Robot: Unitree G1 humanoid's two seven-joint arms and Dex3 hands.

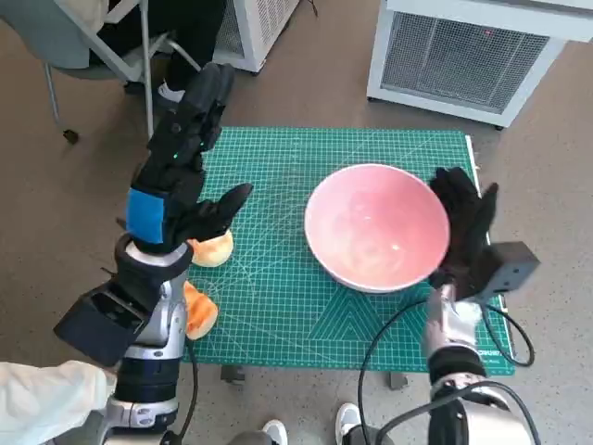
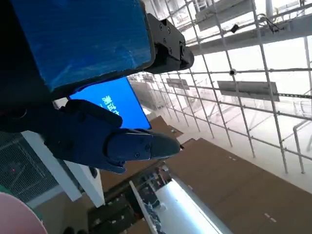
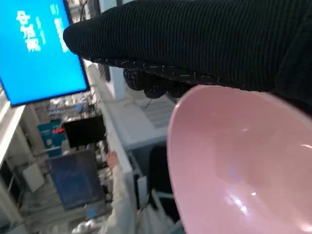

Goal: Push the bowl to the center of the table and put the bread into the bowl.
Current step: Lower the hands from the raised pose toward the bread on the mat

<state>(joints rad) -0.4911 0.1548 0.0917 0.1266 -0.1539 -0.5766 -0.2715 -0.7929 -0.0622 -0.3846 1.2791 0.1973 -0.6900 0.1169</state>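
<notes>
The bowl filled the right half of the mat, with the right hand against its right rim. Bare mat lay open between bowl and bread at the left edge. The left hand hung raised above the bread, partly covering it. A second piece lay nearer, beside the left forearm.

Even, soft daylight fills the wide-angle head view, its edges bowed, with faint sheen inside the pink bowl; the left wrist view blows out toward a bright glazed ceiling, while the right glove looms dark and soft-focused.
</notes>
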